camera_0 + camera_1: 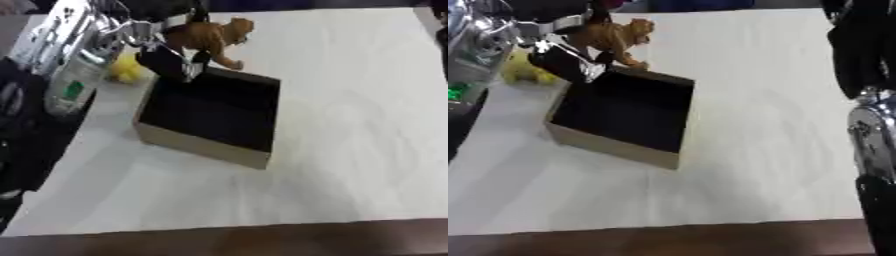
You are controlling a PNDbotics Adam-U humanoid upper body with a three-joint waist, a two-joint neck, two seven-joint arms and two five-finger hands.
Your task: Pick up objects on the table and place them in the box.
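A brown toy animal hangs over the far rim of the box, a tan box with a black inside that stands left of the table's middle. My left hand reaches in from the upper left, and its dark fingers are curled on the toy's rear, just above the box's far left corner. A small yellow thing lies on the cloth left of the box, partly behind my left arm. My right arm runs down the right edge in the right eye view; its hand is partly out of sight.
A white cloth covers the table, with open room right of the box and in front of it. The brown table edge runs along the bottom. My silver left forearm crosses the upper left corner.
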